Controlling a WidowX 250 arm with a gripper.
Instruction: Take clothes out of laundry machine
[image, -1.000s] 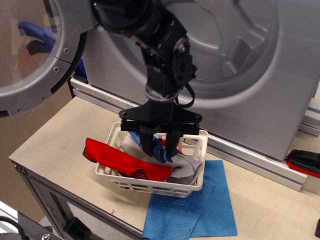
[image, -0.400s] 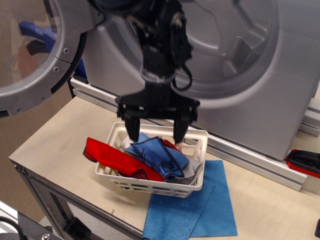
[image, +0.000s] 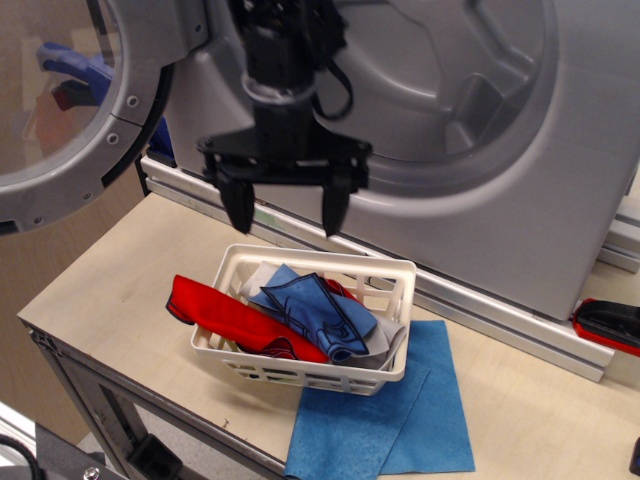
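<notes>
The small royal-blue cloth with navy trim (image: 318, 309) lies on top of the pile in the white basket (image: 398, 348), beside a red cloth (image: 225, 315) and a grey one. My gripper (image: 283, 208) is open and empty, fingers pointing down, raised above the basket's back left rim. The silver-grey laundry machine (image: 560, 180) stands behind, its drum mouth partly hidden by my arm. Its round glass door (image: 70, 110) hangs open at the left.
A larger light-blue flat sheet (image: 395, 420) lies on the wooden table (image: 100, 290) under the basket's front right. A red and black object (image: 610, 325) sits at the right edge. The table's front edge drops off near the basket.
My gripper opened and let the royal-blue cloth go into the basket, then rose up and to the left, away from it.
</notes>
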